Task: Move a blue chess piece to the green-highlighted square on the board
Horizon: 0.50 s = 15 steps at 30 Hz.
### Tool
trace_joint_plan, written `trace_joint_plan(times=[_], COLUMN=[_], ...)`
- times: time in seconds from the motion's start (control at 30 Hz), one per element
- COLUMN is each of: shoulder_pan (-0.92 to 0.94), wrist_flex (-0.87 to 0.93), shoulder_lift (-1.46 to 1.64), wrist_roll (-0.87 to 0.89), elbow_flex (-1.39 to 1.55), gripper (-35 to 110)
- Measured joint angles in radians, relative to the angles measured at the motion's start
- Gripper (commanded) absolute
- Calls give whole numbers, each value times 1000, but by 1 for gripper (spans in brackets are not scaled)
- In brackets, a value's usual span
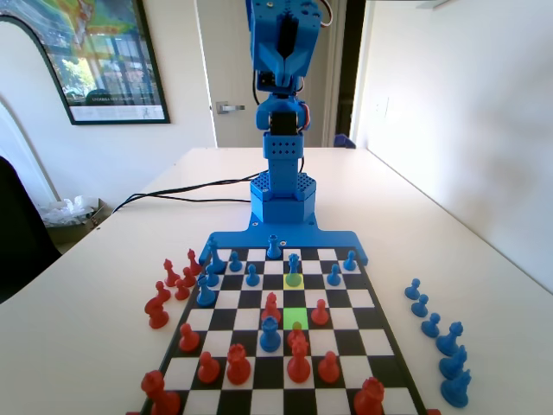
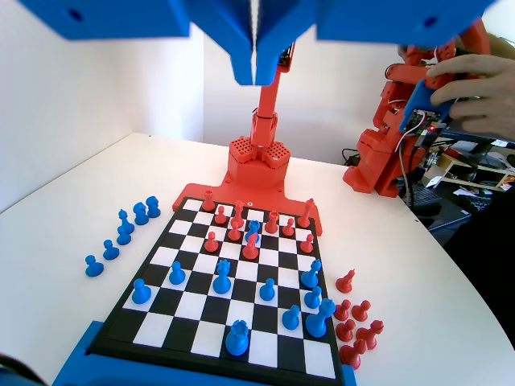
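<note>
The claw [image 2: 255, 76] hung high over the board [image 2: 158, 318], jaws pressed together with nothing between them. In the fixed view the blue piece [image 1: 294, 264] stood upright on the yellow square, and the green square [image 1: 295, 317] lay just at its 6 o'clock. In the wrist view that piece [image 2: 268, 289] sat at the claw's 6 o'clock, well below, so the reach was judged mostly downward.

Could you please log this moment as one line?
gripper: raised, jaws shut, empty | blue chess piece: on yellow square | green-highlighted square: vacant
</note>
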Motion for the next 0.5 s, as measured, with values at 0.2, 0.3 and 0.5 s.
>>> trace_joint_plan(times=[0.2, 0.3, 0.5], shoulder_pan=[0, 0, 0], wrist_flex=[0, 0, 0], shoulder_lift=[18, 18, 18], wrist_roll=[0, 0, 0], elbow_flex=[0, 0, 0], gripper=[1, 1, 1])
